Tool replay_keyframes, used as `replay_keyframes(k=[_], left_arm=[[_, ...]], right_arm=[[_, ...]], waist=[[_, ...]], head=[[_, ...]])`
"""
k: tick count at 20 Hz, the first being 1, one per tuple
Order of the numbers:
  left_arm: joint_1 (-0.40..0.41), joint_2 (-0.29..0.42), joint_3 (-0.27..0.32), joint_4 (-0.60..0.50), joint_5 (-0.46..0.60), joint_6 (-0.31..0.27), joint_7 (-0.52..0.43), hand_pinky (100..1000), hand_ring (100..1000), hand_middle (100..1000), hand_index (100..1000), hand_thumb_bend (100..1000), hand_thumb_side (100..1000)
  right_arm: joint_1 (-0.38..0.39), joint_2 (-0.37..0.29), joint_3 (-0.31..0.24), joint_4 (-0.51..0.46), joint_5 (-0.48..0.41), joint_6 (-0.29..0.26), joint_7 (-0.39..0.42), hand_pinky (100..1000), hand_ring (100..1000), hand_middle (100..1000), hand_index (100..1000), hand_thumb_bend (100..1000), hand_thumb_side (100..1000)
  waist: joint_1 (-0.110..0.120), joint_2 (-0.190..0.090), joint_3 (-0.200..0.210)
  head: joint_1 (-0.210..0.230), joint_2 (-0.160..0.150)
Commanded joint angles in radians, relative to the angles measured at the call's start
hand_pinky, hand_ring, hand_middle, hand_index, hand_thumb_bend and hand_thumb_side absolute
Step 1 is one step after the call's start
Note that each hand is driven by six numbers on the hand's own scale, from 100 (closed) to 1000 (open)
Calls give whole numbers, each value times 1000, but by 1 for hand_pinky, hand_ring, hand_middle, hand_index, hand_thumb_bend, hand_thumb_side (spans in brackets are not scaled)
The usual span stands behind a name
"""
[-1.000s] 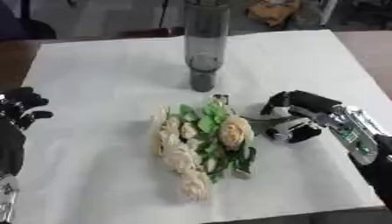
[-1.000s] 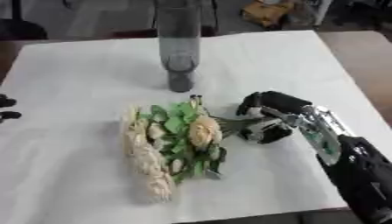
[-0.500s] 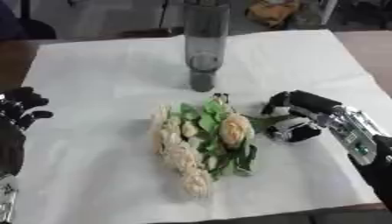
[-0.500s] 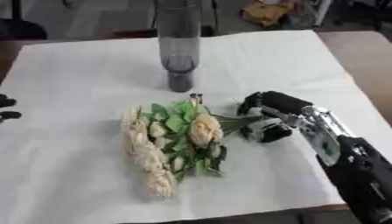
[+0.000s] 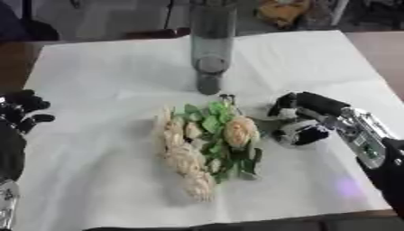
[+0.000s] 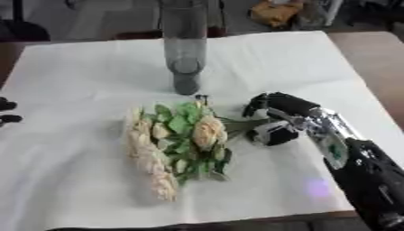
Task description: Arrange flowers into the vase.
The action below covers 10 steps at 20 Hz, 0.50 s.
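Note:
A bunch of cream flowers (image 5: pixel 201 146) with green leaves lies flat on the white tablecloth (image 5: pixel 103 76), blooms toward the left and stems pointing right. Behind it stands a tall grey glass vase (image 5: pixel 211 43), upright and holding no flowers. My right hand (image 5: pixel 304 119) rests on the cloth just right of the bunch, fingers curled over where the green stems end; whether they hold the stems I cannot tell. My left hand (image 5: pixel 20 113) sits at the left edge, far from the flowers, fingers relaxed and up.
The table's right edge runs past my right forearm (image 6: pixel 359 158). Dark chairs and an orange-brown object (image 5: pixel 280 11) lie beyond the far edge. The cloth is wrinkled near the bunch.
My right hand has shifted very slightly toward the flower stems. The flowers, vase and left hand stay where they were.

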Motion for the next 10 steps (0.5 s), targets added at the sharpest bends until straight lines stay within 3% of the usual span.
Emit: replay_keyframes(k=[1, 10], left_arm=[[-9, 4, 1, -10, 4, -1, -1, 570, 644, 551, 655, 626, 804], [-9, 3, 0, -9, 4, -1, 0, 570, 644, 550, 655, 625, 805]], right_arm=[[-20, -7, -7, -6, -2, 2, 0, 752, 741, 618, 761, 269, 302], [-32, 15, -5, -10, -4, 13, -39, 687, 682, 568, 715, 207, 312]], waist=[[15, -28, 1], [17, -29, 1]], head=[[2, 4], [2, 5]])
